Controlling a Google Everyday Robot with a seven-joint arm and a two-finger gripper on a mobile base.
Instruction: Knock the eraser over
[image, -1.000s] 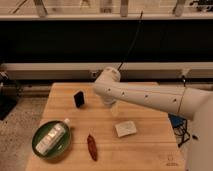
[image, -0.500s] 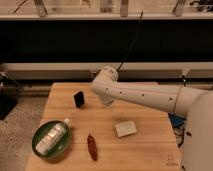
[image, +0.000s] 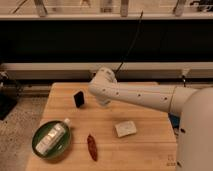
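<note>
Approach step: gripper (image: 103, 101) low beneath white arm (image: 142, 95), open or closed I cannot tell. Small black rectangular eraser (image: 79, 98) upright on wooden worktop (image: 145, 112), just beside gripper, apart. Next I need short sideways push into it

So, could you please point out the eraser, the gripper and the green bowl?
eraser (image: 79, 98), camera view, middle of its black face.
gripper (image: 103, 101), camera view, its lower end, just right of the eraser.
green bowl (image: 35, 142), camera view, its left rim.
</note>
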